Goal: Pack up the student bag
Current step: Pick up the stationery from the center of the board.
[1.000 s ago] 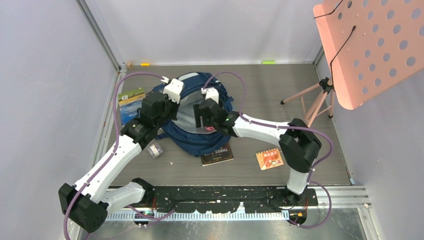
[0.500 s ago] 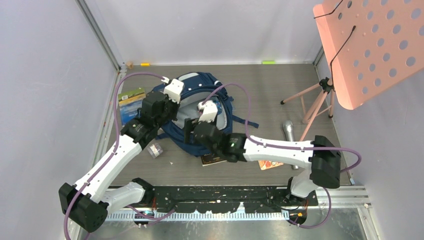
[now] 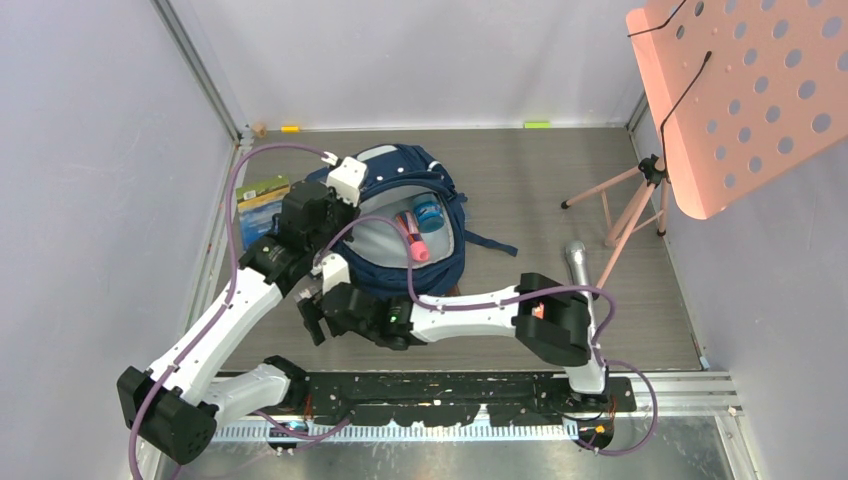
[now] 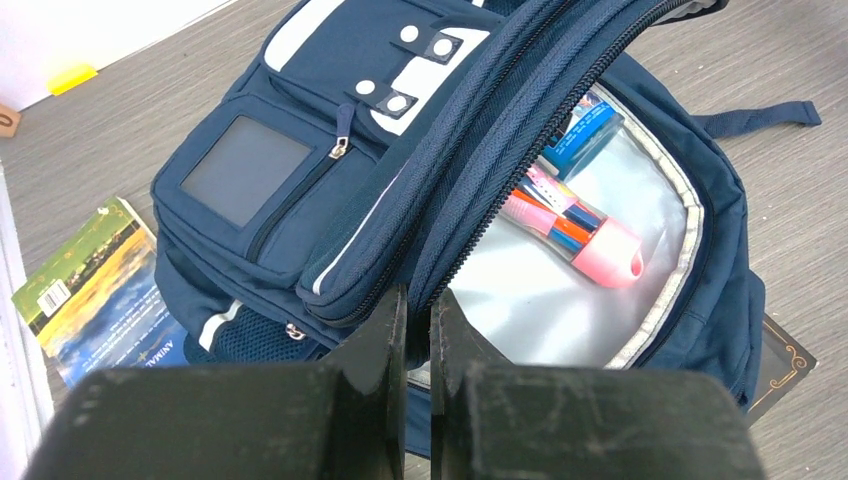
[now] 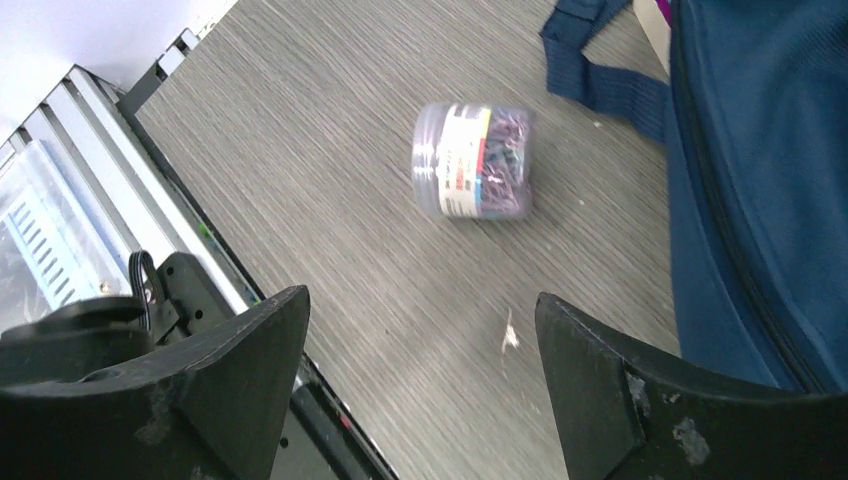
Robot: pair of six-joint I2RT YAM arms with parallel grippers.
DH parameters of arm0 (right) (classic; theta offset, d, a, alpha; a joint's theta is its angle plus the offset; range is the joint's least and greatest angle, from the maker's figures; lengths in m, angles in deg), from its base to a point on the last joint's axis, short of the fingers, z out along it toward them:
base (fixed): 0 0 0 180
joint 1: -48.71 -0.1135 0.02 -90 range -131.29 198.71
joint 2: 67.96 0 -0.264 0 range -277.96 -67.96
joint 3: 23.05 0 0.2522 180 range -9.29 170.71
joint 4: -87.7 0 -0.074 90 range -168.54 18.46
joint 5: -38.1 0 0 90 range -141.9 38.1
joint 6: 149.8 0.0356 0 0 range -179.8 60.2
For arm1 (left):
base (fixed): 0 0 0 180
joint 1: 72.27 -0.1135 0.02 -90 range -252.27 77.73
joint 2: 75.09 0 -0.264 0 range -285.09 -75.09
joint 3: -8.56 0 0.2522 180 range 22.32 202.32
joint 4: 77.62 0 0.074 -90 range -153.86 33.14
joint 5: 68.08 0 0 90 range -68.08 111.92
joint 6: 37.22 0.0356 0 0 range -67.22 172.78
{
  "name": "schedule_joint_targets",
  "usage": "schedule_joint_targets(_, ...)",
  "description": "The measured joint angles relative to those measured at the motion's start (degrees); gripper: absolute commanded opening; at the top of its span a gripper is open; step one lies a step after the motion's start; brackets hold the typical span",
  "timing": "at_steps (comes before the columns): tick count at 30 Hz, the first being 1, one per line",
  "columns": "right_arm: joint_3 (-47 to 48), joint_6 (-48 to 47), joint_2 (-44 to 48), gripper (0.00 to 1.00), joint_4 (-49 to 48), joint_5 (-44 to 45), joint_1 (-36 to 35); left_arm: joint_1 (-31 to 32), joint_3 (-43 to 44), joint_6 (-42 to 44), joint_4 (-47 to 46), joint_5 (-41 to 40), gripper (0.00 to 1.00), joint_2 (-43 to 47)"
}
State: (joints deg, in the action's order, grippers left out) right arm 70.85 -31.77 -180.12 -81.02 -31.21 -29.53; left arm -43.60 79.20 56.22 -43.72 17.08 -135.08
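The left arm reaches forward from its base, wrist bent over the backpack (image 3: 440, 262), which lies open-mouthed at the middle of the table (image 3: 530, 180). The left gripper (image 4: 417, 300) has its jaws nearly together and seems to pinch the backpack's zipped rim. The right arm stretches low and leftward along the backpack's near side. The right gripper (image 5: 422, 305) is spread wide, holding nothing, near a small clear jar (image 5: 472, 160)

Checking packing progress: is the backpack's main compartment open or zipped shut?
Open: the student bag gapes wide, showing its pale lining and a pink-capped pen pack lying inside.
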Motion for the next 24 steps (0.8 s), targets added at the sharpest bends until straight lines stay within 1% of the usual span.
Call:
schedule_joint_targets(7,7.4,-2.0,-7.3,0.9,-0.9,-0.9,0.6,-0.7,0.4,0.0,-0.1,0.2,0.0,-0.2)
schedule_joint_targets(16,12.6,-4.7,-14.5,0.9,-1.9,1.4,2.2,-0.9,0.5,0.0,0.0,-0.3,0.0,-0.5)
schedule_joint_targets(24,20.0,-5.5,-19.9,0.84,-2.4,5.8,2.8,-1.0,0.5,0.0,0.0,-0.7,0.0,-0.6)
